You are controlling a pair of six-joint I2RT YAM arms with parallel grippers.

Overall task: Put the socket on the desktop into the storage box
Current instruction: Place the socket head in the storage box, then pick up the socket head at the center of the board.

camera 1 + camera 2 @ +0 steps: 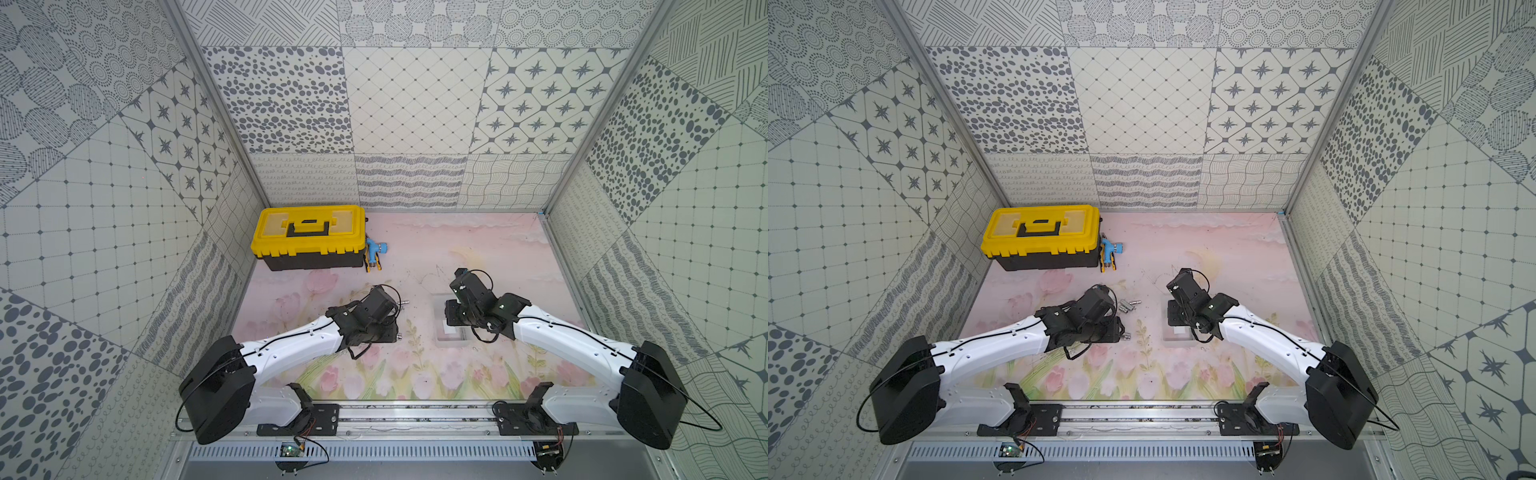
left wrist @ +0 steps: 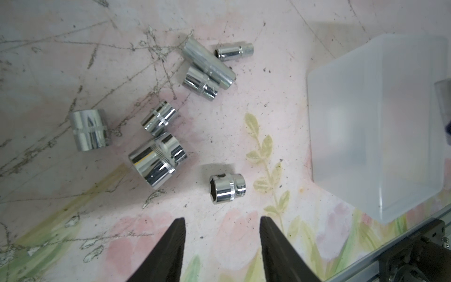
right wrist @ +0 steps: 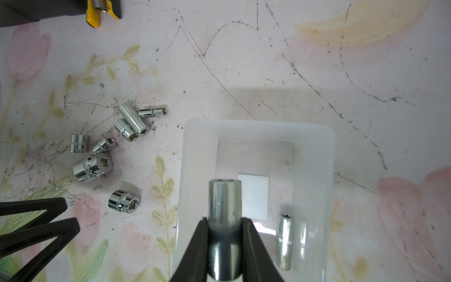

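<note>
Both arms reach forward over the flowered worktop (image 1: 478, 249) from the near rail, elbows bent outward and wrists turned in toward the storage box (image 1: 452, 340).

The right arm (image 1: 573, 345) ends above the box. Its end effector (image 3: 225, 221) is clenched on one end of a long socket (image 3: 225, 195), which juts past the fingertips over the box floor beside the white label (image 3: 253, 193).

The left arm (image 1: 291, 345) ends left of the box. Its end effector (image 2: 222, 219) is released, with jaws parted and empty, just short of a stubby socket (image 2: 227, 188) lying on its side.

The yellow-lidded toolbox (image 1: 309, 232) sits well behind and left of the box, against the wall. A broad bare stretch of worktop lies behind the box and to its right.

The box's clear walls are low, and bare floor shows around the label. One slim socket (image 3: 284, 241) already lies inside, close to the wall away from the loose ones. Seven sockets (image 3: 105, 149) lie scattered left of the box, clear of its rim, some touching each other.
</note>
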